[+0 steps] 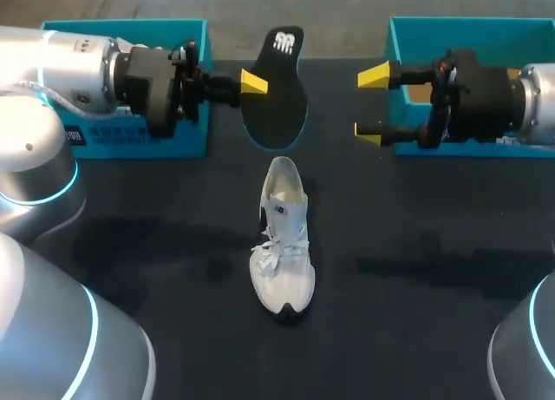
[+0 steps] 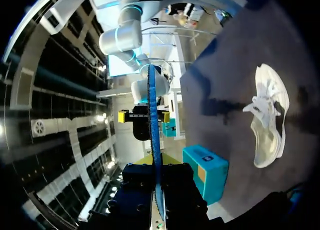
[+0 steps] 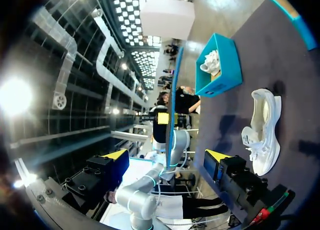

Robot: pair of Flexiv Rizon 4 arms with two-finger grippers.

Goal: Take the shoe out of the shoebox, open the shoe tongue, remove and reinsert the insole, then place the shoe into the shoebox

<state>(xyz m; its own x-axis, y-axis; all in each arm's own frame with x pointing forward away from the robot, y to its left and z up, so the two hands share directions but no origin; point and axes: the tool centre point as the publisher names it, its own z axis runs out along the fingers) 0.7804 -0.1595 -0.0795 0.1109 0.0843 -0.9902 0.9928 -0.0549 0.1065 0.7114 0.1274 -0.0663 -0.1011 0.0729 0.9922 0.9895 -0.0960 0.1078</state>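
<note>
The left gripper [image 1: 254, 81] is pinched on the black insole [image 1: 276, 96] and holds it up off the table [image 1: 416, 270], between the two teal shoeboxes. In the head view one yellow tip lies on the insole's near face. In the left wrist view the insole runs edge-on as a thin line straight out between that gripper's fingers.

The insole's far end rises past the table's far edge. Its near end hangs just beyond the heel of the shoe [image 1: 283, 244], with a narrow strip of dark table showing between them.

The right gripper [image 1: 371, 105] faces the insole from the other side with its fingers spread wide and nothing between them. It is apart from the insole by a clear gap, and it hangs in front of the right shoebox [image 1: 412, 36]. In the right wrist view its two yellow tips [image 3: 117, 155] frame the edge-on insole and the left gripper ahead.

The white shoe lies on its sole in the middle of the table, heel opening toward the insole and toe toward the robot. It is well apart from both boxes, and dark tabletop shows on either side of it.

The left shoebox [image 1: 165, 135] sits at the far left behind the left arm, and something white lies inside it [image 3: 212, 60].
</note>
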